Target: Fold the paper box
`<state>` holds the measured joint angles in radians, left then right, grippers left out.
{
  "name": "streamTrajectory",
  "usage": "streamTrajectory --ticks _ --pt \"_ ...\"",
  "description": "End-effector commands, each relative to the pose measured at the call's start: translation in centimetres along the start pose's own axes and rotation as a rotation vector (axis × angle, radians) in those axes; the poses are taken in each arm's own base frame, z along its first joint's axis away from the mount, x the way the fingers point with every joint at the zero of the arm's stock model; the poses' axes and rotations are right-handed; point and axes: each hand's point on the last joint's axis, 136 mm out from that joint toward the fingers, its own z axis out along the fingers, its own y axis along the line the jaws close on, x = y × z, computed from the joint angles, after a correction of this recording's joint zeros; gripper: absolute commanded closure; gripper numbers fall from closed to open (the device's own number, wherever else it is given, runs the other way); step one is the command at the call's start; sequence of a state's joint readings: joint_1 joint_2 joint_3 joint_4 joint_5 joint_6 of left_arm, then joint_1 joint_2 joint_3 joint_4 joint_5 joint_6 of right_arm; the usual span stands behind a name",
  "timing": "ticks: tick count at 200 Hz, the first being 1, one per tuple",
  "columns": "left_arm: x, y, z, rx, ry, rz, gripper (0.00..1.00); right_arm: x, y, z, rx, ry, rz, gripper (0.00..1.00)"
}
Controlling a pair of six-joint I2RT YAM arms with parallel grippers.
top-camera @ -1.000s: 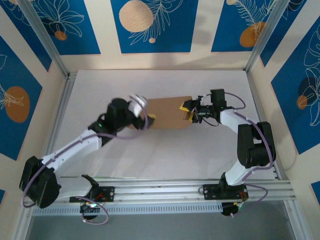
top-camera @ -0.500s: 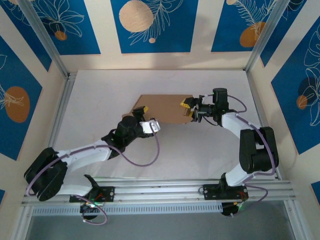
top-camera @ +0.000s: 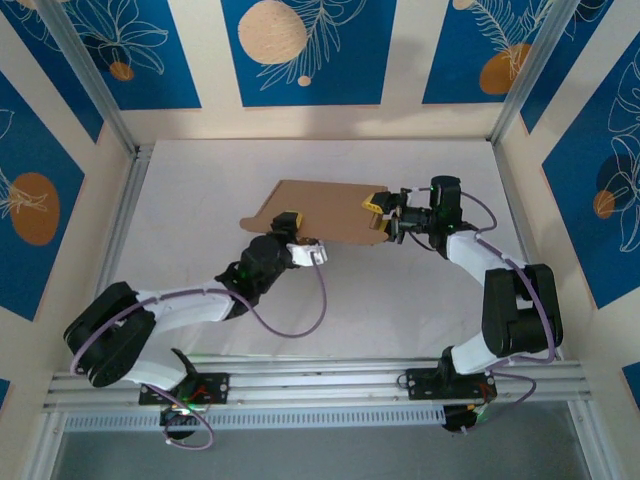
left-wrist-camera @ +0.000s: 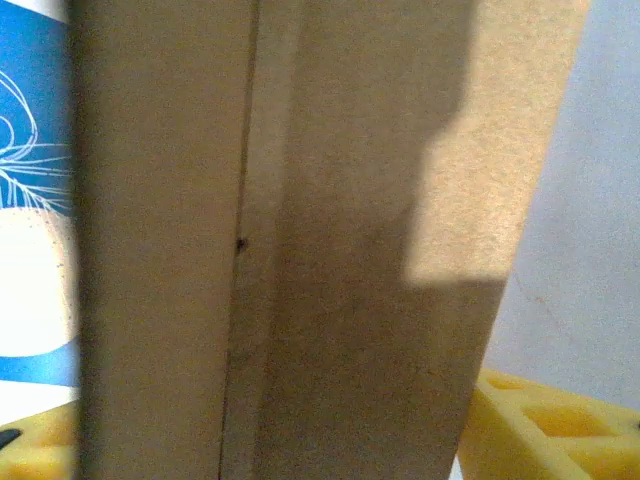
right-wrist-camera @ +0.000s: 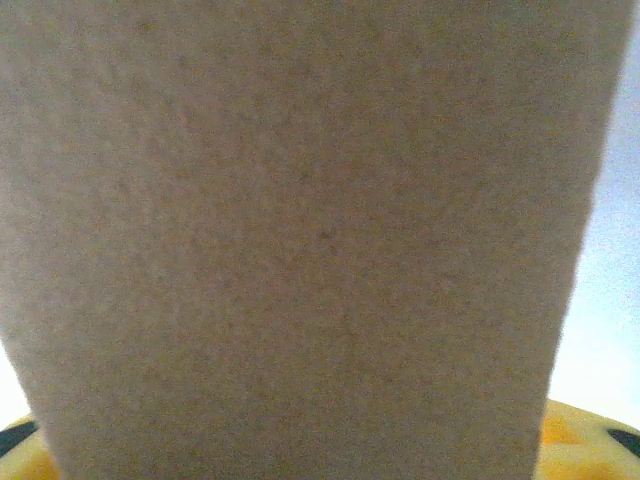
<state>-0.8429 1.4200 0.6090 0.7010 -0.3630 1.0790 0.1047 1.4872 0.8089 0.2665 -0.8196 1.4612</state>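
Paper box: brown die-cut sheet over middle of surface, appears raised and tilted. Progress, judged: early. Sheet reads nearly flat from above, no walls standing. One crease line visible in left wrist view. Most folds outstanding.
Left tool: at box's near-left edge, cardboard between yellow fingers. Clamped or merely astride: cannot tell.
Right tool: at box's right edge, jaws part-open astride cardboard. Firm hold: cannot tell.
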Motion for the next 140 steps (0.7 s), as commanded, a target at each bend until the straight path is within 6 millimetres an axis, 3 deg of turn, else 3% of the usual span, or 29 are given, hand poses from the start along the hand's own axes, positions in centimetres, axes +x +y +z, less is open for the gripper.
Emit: streamTrajectory --ticks 1,26,61,89,107,140 --pt "-1.2 2.5 0.0 -0.097 -0.002 0.033 0.38 1.8 0.5 -0.1 -0.019 0.057 0.002 0.60" --pt "-1.3 2.4 -0.3 -0.062 0.014 0.045 0.42 1.9 0.4 -0.3 -0.013 0.054 0.010 0.54" --pt "-0.6 2.4 -1.1 0.047 0.103 0.019 0.46 2.2 0.4 -0.5 -0.001 0.047 0.015 0.34" --pt "-0.1 1.7 -2.4 0.175 0.150 0.012 0.47 2.5 0.4 -1.3 0.025 0.007 0.009 0.24" --pt "-0.1 1.5 -3.3 0.259 0.175 0.000 0.48 2.2 0.0 -2.9 0.083 -0.079 -0.006 0.20" --pt "-0.8 1.3 -5.2 0.448 0.225 -0.049 0.49 1.6 0.0 -8.5 0.236 -0.372 -0.140 0.18"
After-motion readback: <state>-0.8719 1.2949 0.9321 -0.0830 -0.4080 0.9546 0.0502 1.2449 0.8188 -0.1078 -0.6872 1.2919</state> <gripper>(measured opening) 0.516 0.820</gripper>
